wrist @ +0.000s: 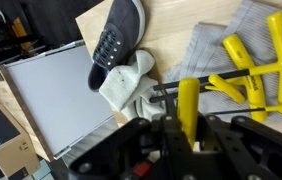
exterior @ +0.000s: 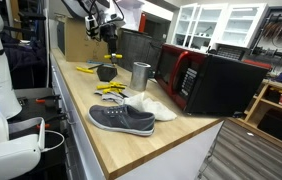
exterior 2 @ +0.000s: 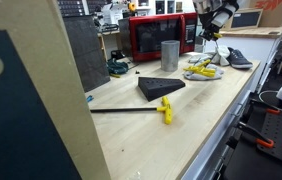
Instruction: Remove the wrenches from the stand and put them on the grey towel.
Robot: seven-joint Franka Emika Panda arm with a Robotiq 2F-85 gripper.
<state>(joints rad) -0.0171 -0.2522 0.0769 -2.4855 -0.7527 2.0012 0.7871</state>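
Observation:
My gripper [wrist: 188, 125] is shut on a yellow-handled wrench [wrist: 188, 100] and holds it above the grey towel [wrist: 213, 45]. Several yellow T-handle wrenches [wrist: 256, 60] lie on the towel. In both exterior views the gripper [exterior: 109, 36] [exterior 2: 214, 30] hangs over the towel [exterior: 116, 95] [exterior 2: 196, 76] and its wrenches [exterior: 109, 89] [exterior 2: 205, 71]. The small black stand [exterior: 106, 73] [exterior 2: 161, 88] sits on the wooden table, apart from the gripper. One more yellow-handled wrench [exterior 2: 166, 112] with a long black shaft lies on the table beside the stand.
A steel cup [exterior: 141, 73] [exterior 2: 169, 55] stands near the towel. A grey shoe [exterior: 122, 119] [wrist: 116, 40] and a white cloth [exterior: 151, 105] [wrist: 126, 80] lie past it. A red and black microwave [exterior: 206, 80] [exterior 2: 159, 35] stands at the back. The table edge [exterior 2: 216, 140] is near.

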